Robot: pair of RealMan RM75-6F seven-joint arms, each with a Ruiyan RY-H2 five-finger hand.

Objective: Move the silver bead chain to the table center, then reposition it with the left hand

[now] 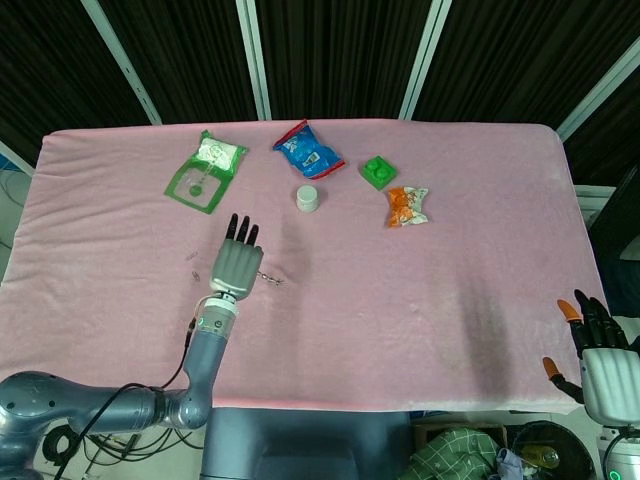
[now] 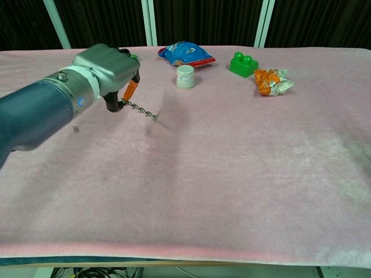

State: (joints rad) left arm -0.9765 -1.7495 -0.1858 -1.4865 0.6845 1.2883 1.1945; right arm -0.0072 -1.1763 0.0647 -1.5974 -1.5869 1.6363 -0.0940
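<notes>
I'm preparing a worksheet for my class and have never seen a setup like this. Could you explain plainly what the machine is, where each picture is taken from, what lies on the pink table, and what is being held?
This is a two-armed robot with human-like hands, steered by a person. One picture looks down from its head, the other looks forward from its chest.

The left hand pinches a silver bead chain, which sticks out sideways from its fingers. The right hand waits off the table's edge, fingers spread, holding nothing.

On the pink table lie a green packet, a blue snack bag, a small white pot, a green toy brick and an orange wrapper. A tiny metal piece lies near the left arm; what it is cannot be told.
</notes>
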